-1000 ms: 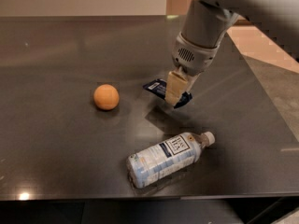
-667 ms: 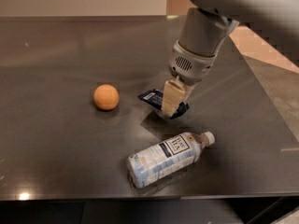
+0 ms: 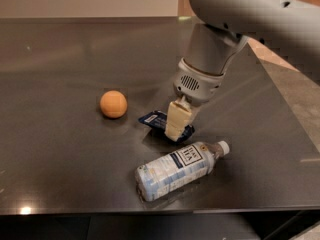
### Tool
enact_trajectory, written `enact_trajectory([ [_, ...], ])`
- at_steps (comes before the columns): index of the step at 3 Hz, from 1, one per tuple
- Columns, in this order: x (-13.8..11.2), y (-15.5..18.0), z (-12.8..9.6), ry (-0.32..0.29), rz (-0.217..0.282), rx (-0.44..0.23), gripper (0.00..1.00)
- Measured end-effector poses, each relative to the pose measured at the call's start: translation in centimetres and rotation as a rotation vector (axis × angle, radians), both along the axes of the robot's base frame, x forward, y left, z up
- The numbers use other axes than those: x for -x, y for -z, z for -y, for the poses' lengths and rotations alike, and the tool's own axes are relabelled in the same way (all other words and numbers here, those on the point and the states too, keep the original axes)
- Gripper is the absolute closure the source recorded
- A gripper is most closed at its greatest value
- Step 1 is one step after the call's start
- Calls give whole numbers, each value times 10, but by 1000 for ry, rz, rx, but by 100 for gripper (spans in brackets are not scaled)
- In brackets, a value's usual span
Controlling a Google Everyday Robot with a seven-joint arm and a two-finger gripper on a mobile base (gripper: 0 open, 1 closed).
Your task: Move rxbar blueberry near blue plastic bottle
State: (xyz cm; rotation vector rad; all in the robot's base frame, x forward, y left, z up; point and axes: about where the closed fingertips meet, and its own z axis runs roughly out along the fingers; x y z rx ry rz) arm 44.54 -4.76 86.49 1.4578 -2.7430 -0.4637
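The rxbar blueberry (image 3: 154, 119) is a small dark navy wrapper, its middle between my gripper's fingers, low over the dark table. My gripper's cream fingers (image 3: 176, 119) are opening around the bar. The arm comes down from the upper right. The blue plastic bottle (image 3: 180, 169) lies on its side just below the bar, white cap pointing right, label facing up. The bar's right end is partly hidden behind the fingers.
An orange ball (image 3: 113, 104) sits on the table left of the bar. The dark table (image 3: 60, 154) has its front edge just below the bottle and its right edge angling past the arm.
My gripper has carried the bar down and left, closer to the bottle. The bottle and the ball have not moved.
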Motion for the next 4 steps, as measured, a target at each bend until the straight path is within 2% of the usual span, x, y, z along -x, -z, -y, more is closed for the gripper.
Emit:
enact_trajectory([
  [1,7,4,-1,-13,-11,-3,58],
  [3,4,3,-4,-10,7,-10,12],
  [4,3,3,-5,-9,14,-13,0],
])
